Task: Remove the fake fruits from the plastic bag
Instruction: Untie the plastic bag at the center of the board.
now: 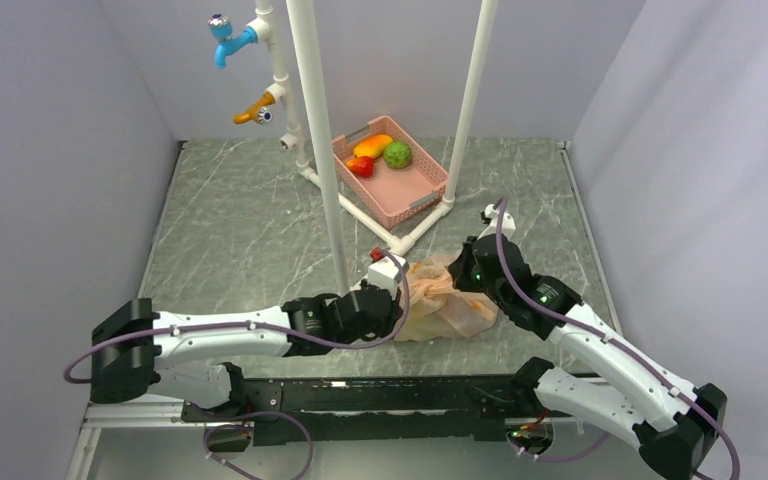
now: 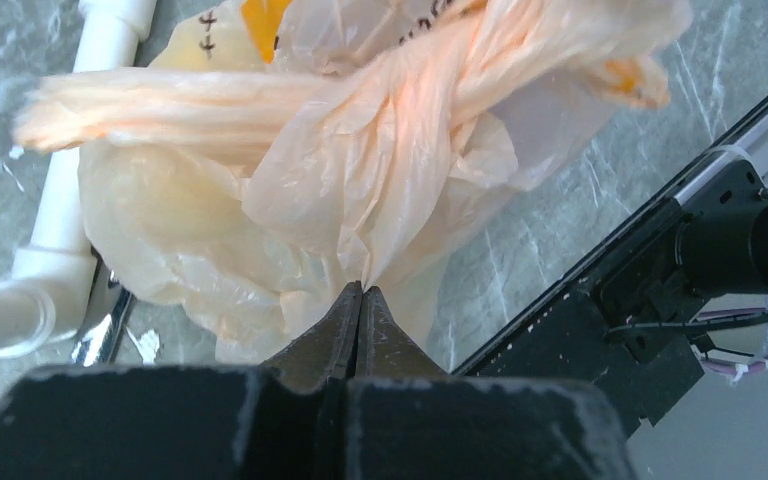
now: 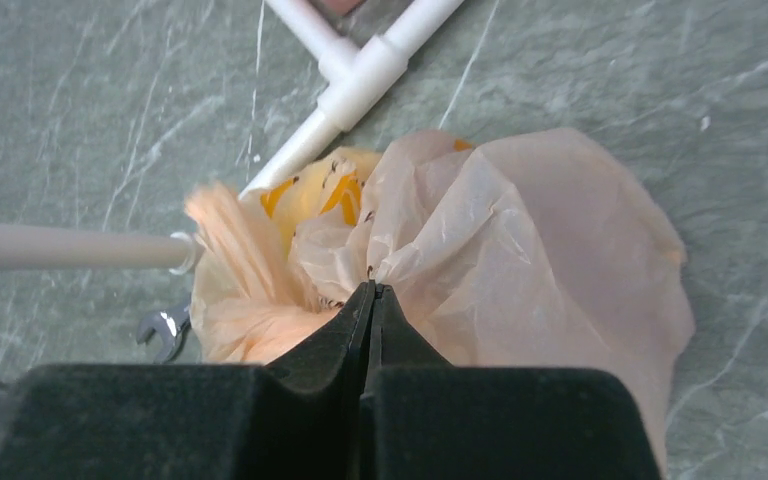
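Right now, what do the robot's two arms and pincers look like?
Both the left arm and right arm have white shells with chunky black joints. A thin purple cable loops along each. Small green lights glow on the right one. The left gripper and right gripper have matte black, wedge-shaped fingers.

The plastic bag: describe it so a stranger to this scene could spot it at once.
On the marbled table, look at the near foot of the white pipe frame, between the left gripper and the right gripper. The plastic bag lies there, crumpled, thin, translucent peach. Unlike the rigid pink basket behind, it is soft, and both grippers pinch it.
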Controlling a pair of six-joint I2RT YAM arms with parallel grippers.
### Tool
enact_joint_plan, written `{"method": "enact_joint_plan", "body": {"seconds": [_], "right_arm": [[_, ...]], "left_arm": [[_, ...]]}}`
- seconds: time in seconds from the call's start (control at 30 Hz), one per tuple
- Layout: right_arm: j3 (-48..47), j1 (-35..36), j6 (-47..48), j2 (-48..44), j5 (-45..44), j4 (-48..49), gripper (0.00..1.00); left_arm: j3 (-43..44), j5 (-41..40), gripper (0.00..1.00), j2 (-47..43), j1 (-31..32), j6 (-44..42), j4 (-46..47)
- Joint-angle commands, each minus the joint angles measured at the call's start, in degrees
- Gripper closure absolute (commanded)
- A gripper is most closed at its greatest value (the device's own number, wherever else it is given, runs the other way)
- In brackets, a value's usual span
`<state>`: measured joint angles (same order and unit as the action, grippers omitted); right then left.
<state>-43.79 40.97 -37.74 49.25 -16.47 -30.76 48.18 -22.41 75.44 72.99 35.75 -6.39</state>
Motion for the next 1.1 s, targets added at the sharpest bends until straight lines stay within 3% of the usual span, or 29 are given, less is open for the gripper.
{"method": "enact_joint_plan", "body": {"seconds": [0.0,0.17,0.33,0.47,0.53,0.83,1.07], "right_arm": [[-4.11,-0.5,0.66,-2.27,-8.22,-1.77,1.0],[-4.99,-0.6,3.1,-2.95,-6.46,-1.31,1.0],[-5.59,-0.61,5.24,-2.41,-2.85,-1.58,1.0],[-5.69,-0.63,5.61,-2.64,-1.27,-1.58,1.0],[-5.38,-0.64,5.44,-2.99,-0.67,-1.41,1.0],[-4.88,-0.63,5.23,-3.43,1.2,-1.63,1.0],[-4.9,-0.63,5.39,-3.95,1.09,-1.93,1.0]], "left_arm": [[-4.75,-1.43,1.0,-4.25,1.67,4.84,-0.76],[-8.0,2.58,0.98,-9.15,2.41,7.28,1.32],[-3.75,2.77,0.62,-10.68,3.53,4.83,-1.23],[2.6,2.17,0.4,-8.22,3.58,0.71,-5.17],[6.16,0.99,0.35,-6.32,3.56,-1.42,-7.34],[25.74,-6.09,0.41,6.39,1.7,-9.59,-22.47],[27.23,-5.1,0.45,9.91,0.46,-11.66,-24.15]]}}
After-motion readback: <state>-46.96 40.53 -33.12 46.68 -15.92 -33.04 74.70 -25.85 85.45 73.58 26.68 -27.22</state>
